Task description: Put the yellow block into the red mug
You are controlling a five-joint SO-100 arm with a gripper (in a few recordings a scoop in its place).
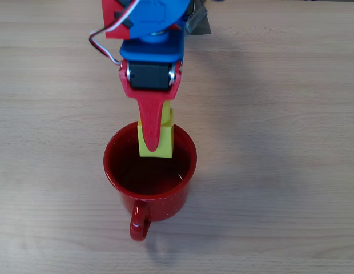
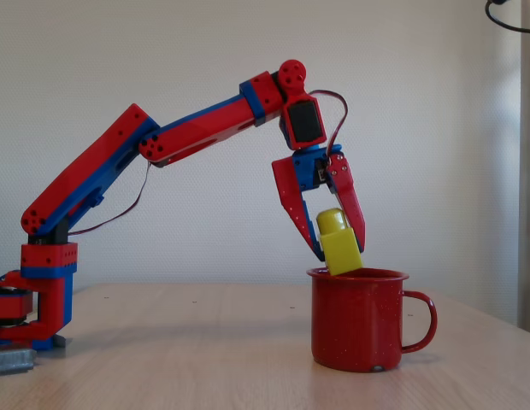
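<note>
our gripper [image 2: 338,248] clasps the yellow block [image 2: 339,243] tilted just over the red mug [image 2: 359,320] rim, so we judge letting go should drop it inside.

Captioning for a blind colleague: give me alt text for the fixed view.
A red and blue arm's gripper holds a tilted yellow block just over the rim of a red mug on a wooden table, handle pointing right.

no readable text, labels, brands, numbers or signs on anything in either view
</note>
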